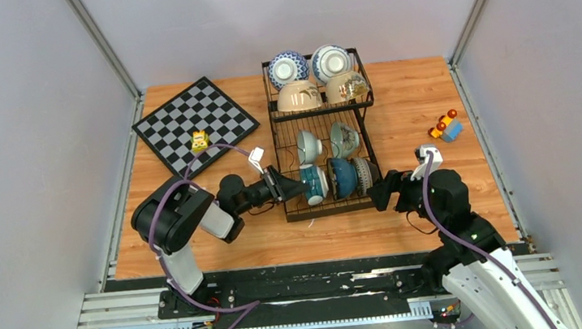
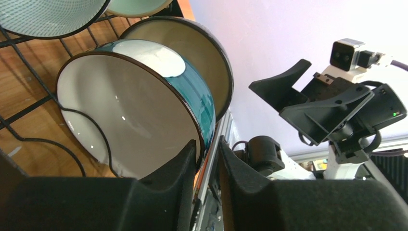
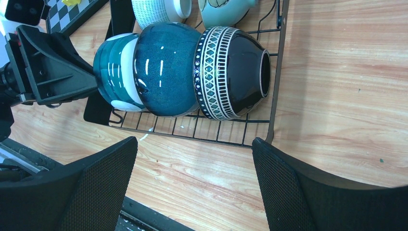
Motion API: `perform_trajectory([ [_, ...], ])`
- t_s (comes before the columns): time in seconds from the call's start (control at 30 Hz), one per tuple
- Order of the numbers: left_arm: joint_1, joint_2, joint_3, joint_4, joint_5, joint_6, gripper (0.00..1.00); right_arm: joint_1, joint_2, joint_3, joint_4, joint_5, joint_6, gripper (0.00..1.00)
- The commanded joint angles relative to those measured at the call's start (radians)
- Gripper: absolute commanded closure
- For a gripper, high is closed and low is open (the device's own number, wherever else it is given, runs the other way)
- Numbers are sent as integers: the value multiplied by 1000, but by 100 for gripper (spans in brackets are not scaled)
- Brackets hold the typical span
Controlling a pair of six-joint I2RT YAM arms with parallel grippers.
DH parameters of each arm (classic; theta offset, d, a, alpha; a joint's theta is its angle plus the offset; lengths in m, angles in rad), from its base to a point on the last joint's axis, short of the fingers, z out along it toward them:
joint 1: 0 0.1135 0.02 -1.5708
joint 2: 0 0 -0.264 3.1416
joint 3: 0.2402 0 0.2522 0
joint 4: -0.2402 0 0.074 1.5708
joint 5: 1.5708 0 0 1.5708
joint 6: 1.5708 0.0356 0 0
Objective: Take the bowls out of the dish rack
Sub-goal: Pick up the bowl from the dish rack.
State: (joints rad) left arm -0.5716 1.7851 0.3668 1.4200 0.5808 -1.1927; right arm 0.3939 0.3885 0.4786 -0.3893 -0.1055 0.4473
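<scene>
Nine bowls (image 1: 343, 177) in all, four in the upper basket (image 1: 321, 112) and five on the lower tray (image 1: 285, 142) of one dish rack (image 1: 333, 206), besides one checkerboard (image 1: 183, 114), one yellow toy (image 1: 199, 140), one block toy (image 1: 446, 127), and two grippers, the left gripper (image 1: 302, 186) and the right gripper (image 1: 376, 193).

bowls (image 1: 298, 96) in dish rack (image 1: 284, 128), chessboard (image 1: 195, 124) left

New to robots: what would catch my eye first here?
A black wire two-tier dish rack loaded with small ceramic bowls stands dead centre. At its near left, the left gripper straddles the rim of a teal, white-lined bowl; the right gripper hangs wide open opposite.
</scene>
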Motion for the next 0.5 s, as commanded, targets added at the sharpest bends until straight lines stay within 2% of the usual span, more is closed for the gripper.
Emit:
perform_trajectory([
  [0.0, 8, 22, 41, 50, 23, -9, 78, 20, -11, -17, -19, -6, -16, 7],
  [0.17, 7, 54, 63, 107, 31, -45, 99, 20, -10, -16, -19, -4, -15, 7],
  [0.3, 8, 93, 86, 185, 35, -91, 100, 20, -9, -17, -19, -2, -19, 7],
  [0.47, 6, 95, 110, 186, 40, -90, 100, 20, -8, -18, -19, 0, -20, 7],
])
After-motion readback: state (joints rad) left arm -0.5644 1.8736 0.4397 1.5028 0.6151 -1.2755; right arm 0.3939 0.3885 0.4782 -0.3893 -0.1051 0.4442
